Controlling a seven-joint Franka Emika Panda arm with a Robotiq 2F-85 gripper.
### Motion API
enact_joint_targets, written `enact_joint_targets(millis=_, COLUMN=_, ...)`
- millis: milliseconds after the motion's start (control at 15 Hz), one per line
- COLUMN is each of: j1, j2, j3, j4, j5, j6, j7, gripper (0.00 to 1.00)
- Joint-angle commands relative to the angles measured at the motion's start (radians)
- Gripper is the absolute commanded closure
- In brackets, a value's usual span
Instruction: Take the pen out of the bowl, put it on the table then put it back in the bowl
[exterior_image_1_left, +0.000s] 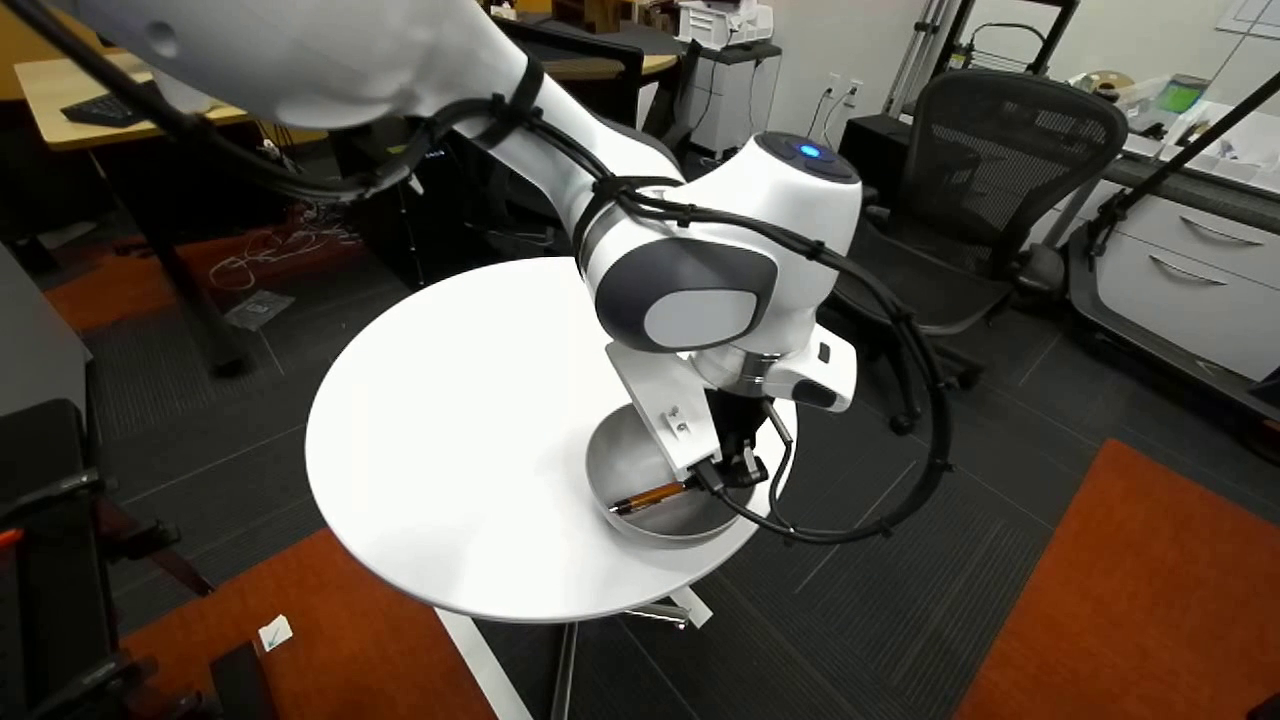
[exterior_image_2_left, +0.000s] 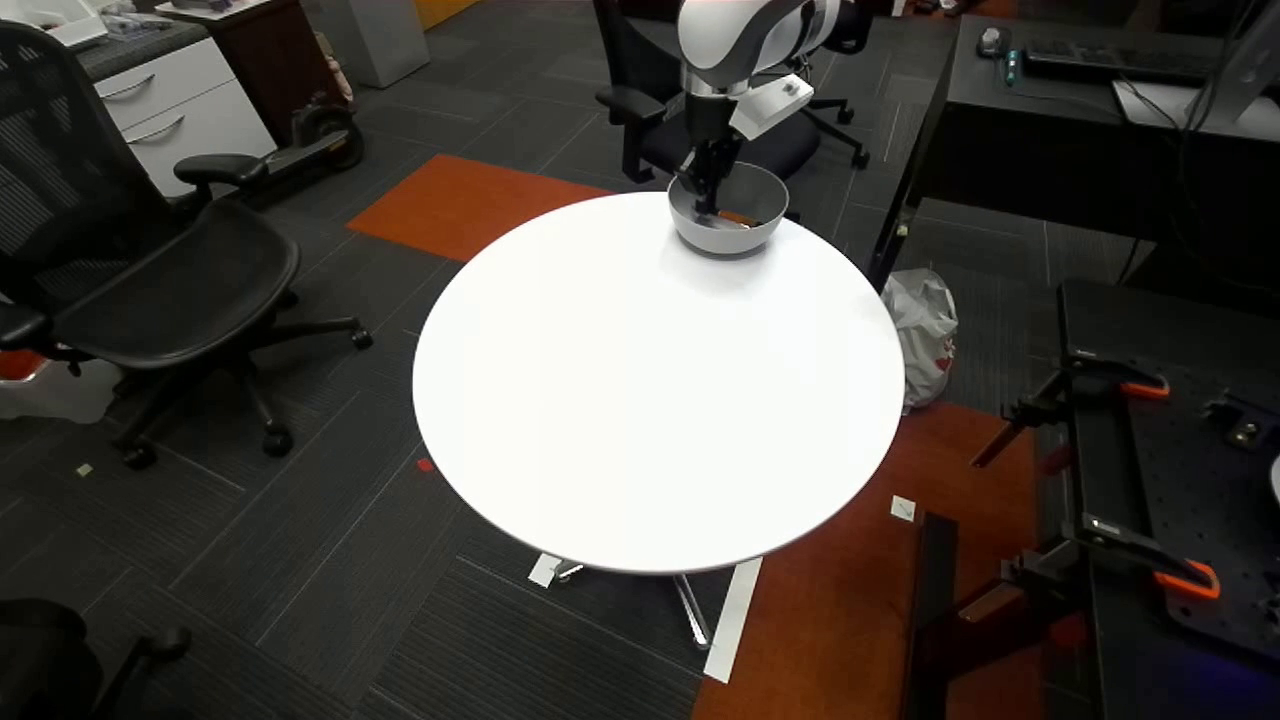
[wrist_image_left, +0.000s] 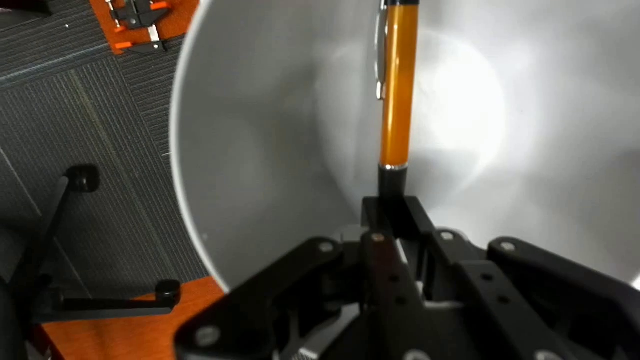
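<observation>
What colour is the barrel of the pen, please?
The pen's barrel is orange, clearest in the wrist view.

White arm, black cable, blue light, black claw

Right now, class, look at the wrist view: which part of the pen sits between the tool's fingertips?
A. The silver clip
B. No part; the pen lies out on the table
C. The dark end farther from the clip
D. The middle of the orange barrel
C, since in the wrist view the pen has its clip well away from the tool, and the opposite dark end runs into the grip.
</observation>
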Motion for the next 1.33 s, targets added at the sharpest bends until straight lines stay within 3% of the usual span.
enact_joint_targets(millis=0, j1=0.072, j2=-0.056, j3=-0.038, j4=-0.066, j5=-0.074, j6=0.034, j7=0.098, gripper=0.97)
enact_joint_targets(millis=667, j1=0.263, j2=-0.191, j3=-0.158, j4=-0.210, j5=-0.289, j6=0.116, j7=0.354, gripper=0.97)
enact_joint_targets(millis=1267, j1=0.358, j2=-0.227, j3=-0.131, j4=-0.254, j5=-0.415, j6=0.112, j7=0.354, gripper=0.97)
